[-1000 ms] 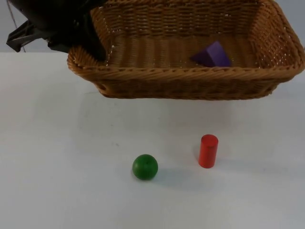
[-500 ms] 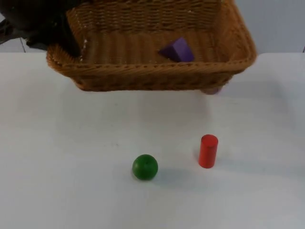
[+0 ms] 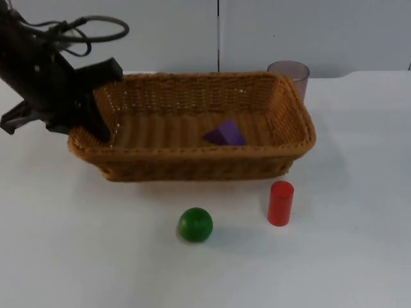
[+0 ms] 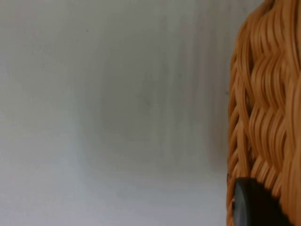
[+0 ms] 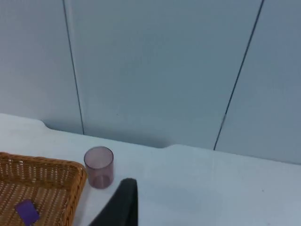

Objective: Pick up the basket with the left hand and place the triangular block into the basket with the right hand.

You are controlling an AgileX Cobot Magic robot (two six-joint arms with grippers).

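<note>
Top view, left gripper [image 3: 96, 128] clamped on basket [image 3: 192, 163] left rim, purple triangular block [image 3: 225, 133] inside, well right of it.

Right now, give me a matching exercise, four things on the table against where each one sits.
Things:
1. purple triangular block
2. green ball
3. red cylinder
4. left pincer

Places:
A. at the basket's left rim
B. in front of the basket, right of the ball
C. inside the basket
D. in front of the basket, left of the cylinder

Pairs: 1-C, 2-D, 3-B, 4-A
</note>
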